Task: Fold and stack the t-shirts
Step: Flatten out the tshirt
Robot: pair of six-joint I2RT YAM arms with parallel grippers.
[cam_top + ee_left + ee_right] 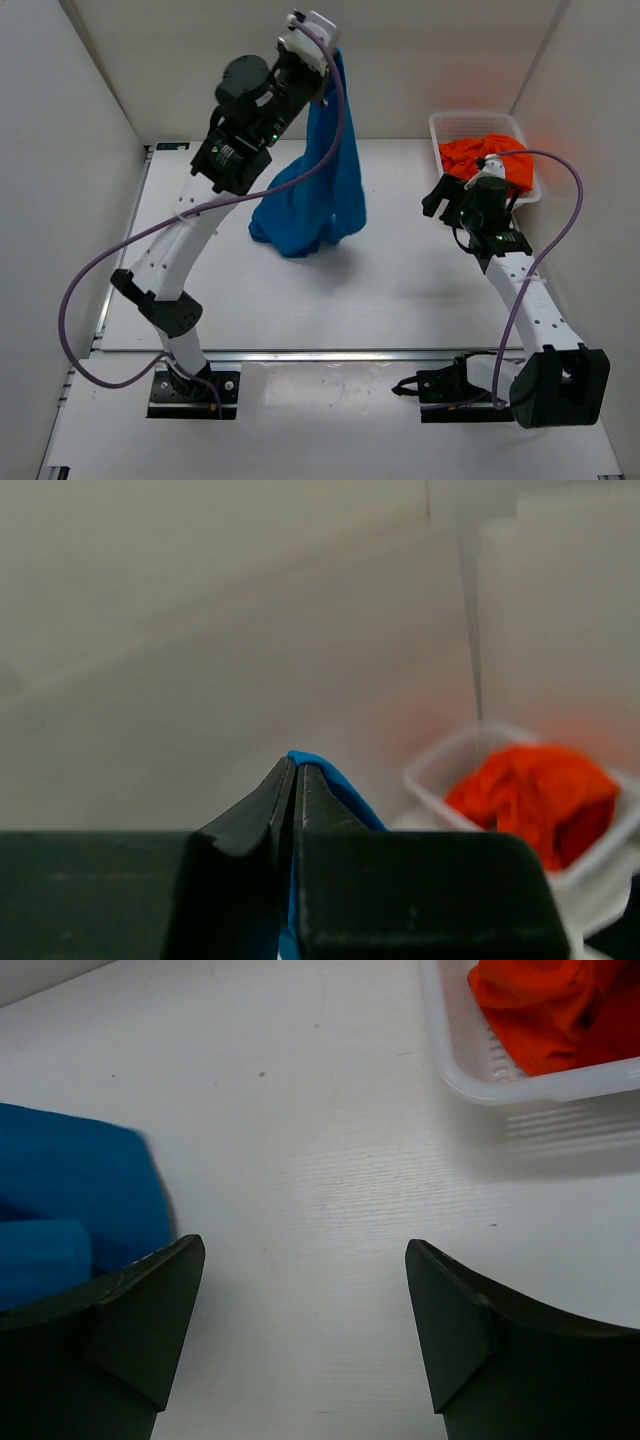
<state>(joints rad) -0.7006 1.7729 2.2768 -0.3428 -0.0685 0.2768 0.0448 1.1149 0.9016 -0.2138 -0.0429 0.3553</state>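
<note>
table [400,290]: white, flat, runs from the arm bases at the near edge to the far wall; the middle and near part are bare.
left arm [180,245]: bent at the elbow, reaches up and away from its base at near left; the wrist sits high over the far part of the table, left of centre.
blue t-shirt [320,190]: hangs from the raised wrist as one long bunched drape. The top is pinched and the lower end is pooled in a crumpled heap on the table, far of centre (neither spread nor folded).
basket [447,125]: white plastic lattice, far right corner of the table, close to the right wall.
orange t-shirt [485,155]: crumpled heap inside the basket, rising above the rim. There is a darker red patch on its right side in the wrist views; cannot tell whether that is shadow or other cloth.
left gripper [296,765]: clenched on the top of the blue t-shirt. Its wrist view shows both fingers pressed together with a strip of blue cloth coming out between the tips.
right gripper [305,1250]: released, jaws wide apart with only bare table showing between them. It hovers over the table just near-left of the basket, between the basket and the blue heap, apart from both.
</note>
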